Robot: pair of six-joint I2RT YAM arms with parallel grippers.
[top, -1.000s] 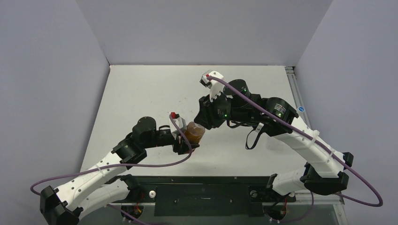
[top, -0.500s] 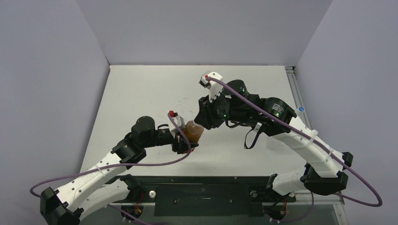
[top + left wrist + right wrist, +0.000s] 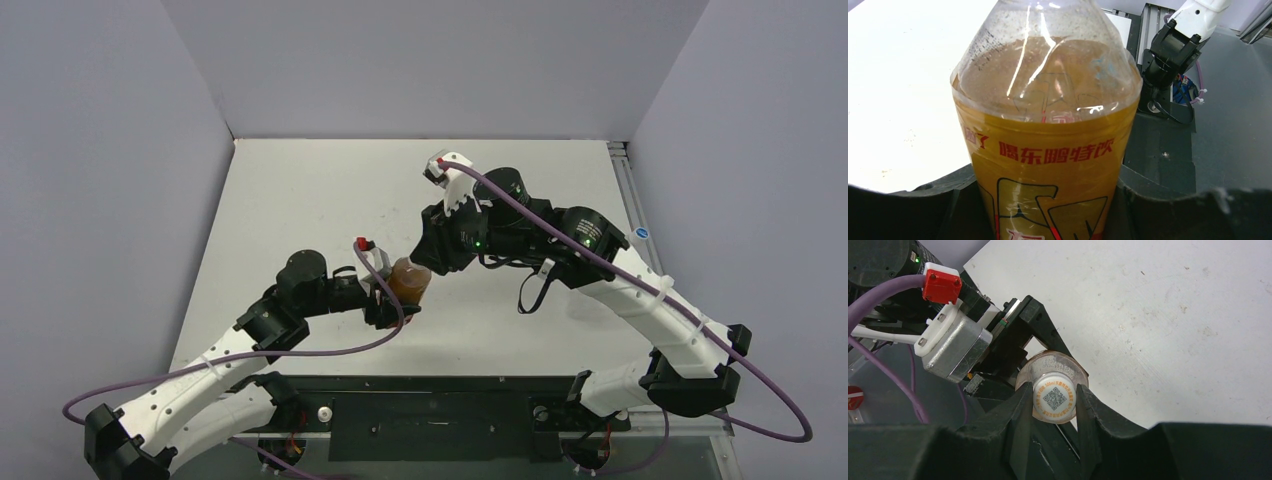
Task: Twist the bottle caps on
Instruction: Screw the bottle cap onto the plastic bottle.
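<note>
The amber bottle (image 3: 409,281) with red lettering (image 3: 1048,150) stands upright between the arms. My left gripper (image 3: 392,303) is shut on its lower body, fingers on both sides. My right gripper (image 3: 428,262) comes from above and is shut on the white cap (image 3: 1054,399) with a printed code, which sits on the bottle's neck (image 3: 1048,365). My right gripper's fingertips (image 3: 1020,405) press the cap from both sides. The clear bottle and the blue-and-white cap are partly in view at the table's right side.
The white table (image 3: 300,200) spreads behind and to the sides of the bottle. Its near edge meets a black base rail (image 3: 440,400). Grey walls enclose the table. The left arm's purple cable (image 3: 300,352) loops near the bottle.
Both arms and the bottle have shifted slightly left. The grips on bottle and cap are unchanged.
</note>
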